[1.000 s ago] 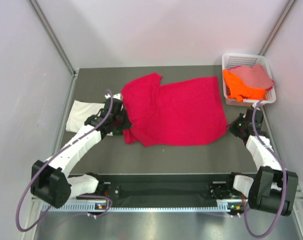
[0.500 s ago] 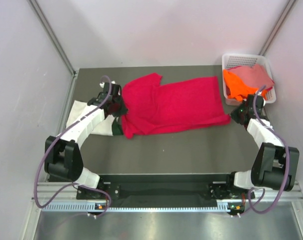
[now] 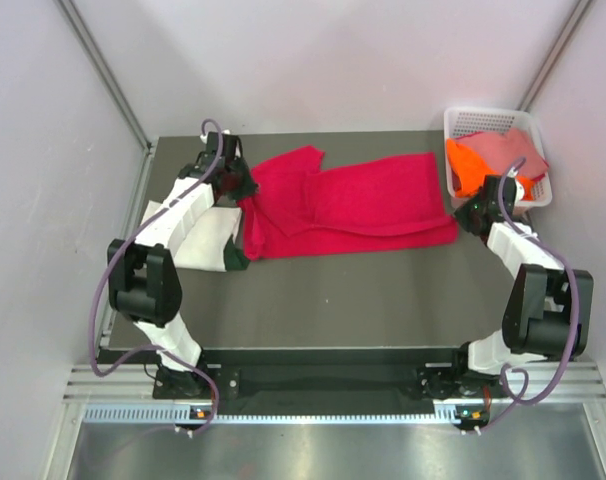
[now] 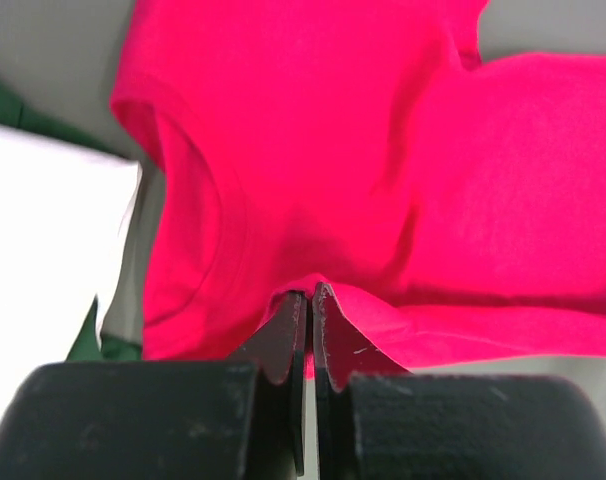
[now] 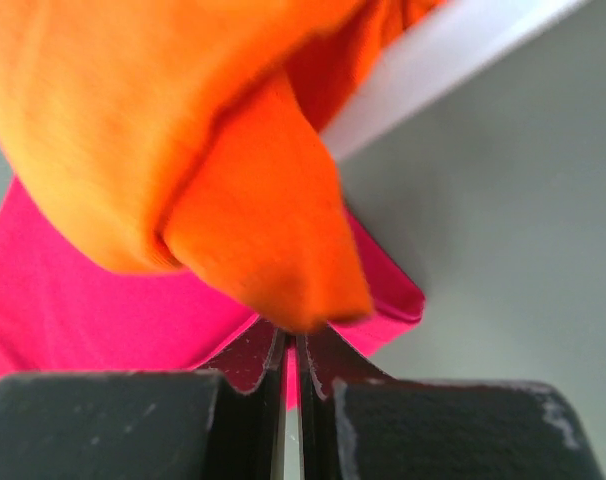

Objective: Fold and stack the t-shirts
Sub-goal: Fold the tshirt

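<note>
Since the earlier frame: both tools have carried the near edge of the red tee away from the bases, doubling it lengthwise. Left tool clamped tight on its left end, right tool clamped tight on its right corner, below the orange tee. Paired pinches keep the fold straight. Tee lies on the tabletop, beside the white tee.

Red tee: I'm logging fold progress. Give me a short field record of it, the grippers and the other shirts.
red tee: spread sideways across table, near edge doubled over
left gripper: shut on red tee, collar end
right gripper: shut on red tee, hem corner by basket
white tee: folded, left of table
orange tee: in basket, draped over its rim
pink tee: in basket, under orange tee
</note>
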Controlling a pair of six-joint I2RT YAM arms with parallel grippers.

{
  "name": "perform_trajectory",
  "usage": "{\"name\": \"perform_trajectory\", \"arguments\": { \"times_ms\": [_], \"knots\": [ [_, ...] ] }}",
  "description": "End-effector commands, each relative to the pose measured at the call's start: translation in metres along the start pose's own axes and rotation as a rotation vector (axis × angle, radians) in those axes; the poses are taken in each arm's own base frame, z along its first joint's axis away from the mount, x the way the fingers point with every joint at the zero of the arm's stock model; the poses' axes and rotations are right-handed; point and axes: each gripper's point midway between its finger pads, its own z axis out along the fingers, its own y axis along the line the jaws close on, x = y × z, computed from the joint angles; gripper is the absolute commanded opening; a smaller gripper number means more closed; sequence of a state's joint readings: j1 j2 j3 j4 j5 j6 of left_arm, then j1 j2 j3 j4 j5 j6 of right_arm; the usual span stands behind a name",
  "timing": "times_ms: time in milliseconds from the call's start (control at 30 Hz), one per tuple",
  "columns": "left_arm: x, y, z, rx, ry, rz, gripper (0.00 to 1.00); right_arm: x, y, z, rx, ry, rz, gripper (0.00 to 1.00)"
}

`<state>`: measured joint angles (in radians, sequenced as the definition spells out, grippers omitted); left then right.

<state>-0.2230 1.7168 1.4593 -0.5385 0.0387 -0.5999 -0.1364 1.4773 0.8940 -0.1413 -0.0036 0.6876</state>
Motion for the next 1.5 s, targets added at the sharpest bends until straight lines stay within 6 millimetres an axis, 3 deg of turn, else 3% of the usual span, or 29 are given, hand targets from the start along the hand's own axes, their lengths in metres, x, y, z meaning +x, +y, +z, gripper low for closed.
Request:
{"name": "perform_trajectory", "arguments": {
  "times_ms": [0, 633, 667, 767, 800, 933, 1067, 1167, 1200, 1267, 1467],
  "knots": [
    [-0.02, -0.008, 0.006, 0.023, -0.031, 0.012, 0.0, -0.032, 0.024, 0.002, -0.041, -0.103, 0.023, 0.0],
    [-0.031, 0.01, 0.053, -0.018, -0.007, -0.045, 0.0, -0.034, 0.03, 0.028, -0.06, -0.125, 0.1, 0.04],
    [-0.031, 0.012, 0.057, -0.02, -0.005, -0.045, 0.0, -0.033, 0.03, 0.03, -0.061, -0.123, 0.1, 0.06],
    [-0.033, 0.01, 0.064, -0.012, 0.0, -0.038, 0.0, -0.034, 0.032, 0.03, -0.072, -0.122, 0.098, 0.3],
    [-0.034, 0.011, 0.066, -0.015, -0.002, -0.038, 0.11, -0.03, 0.029, 0.03, -0.071, -0.117, 0.099, 0.43],
    [-0.042, 0.009, 0.064, -0.014, -0.026, -0.035, 0.42, -0.036, 0.033, 0.011, -0.115, -0.176, 0.096, 0.64],
    [-0.051, 0.007, 0.051, -0.014, -0.064, -0.023, 0.56, -0.035, 0.028, -0.007, -0.132, -0.212, 0.085, 0.77],
    [-0.056, 0.008, 0.037, -0.023, -0.095, -0.015, 0.76, -0.029, 0.022, -0.019, -0.148, -0.231, 0.075, 0.82],
    [-0.056, 0.007, 0.033, -0.019, -0.102, -0.011, 0.78, -0.021, 0.017, -0.02, -0.143, -0.221, 0.074, 0.87],
    [-0.061, 0.011, 0.019, -0.041, -0.132, -0.007, 0.84, -0.02, 0.017, -0.027, -0.158, -0.23, 0.067, 0.88],
    [-0.06, 0.023, -0.018, -0.099, -0.186, -0.028, 0.84, 0.002, 0.004, -0.03, -0.183, -0.216, 0.111, 0.68]
  ]
}}
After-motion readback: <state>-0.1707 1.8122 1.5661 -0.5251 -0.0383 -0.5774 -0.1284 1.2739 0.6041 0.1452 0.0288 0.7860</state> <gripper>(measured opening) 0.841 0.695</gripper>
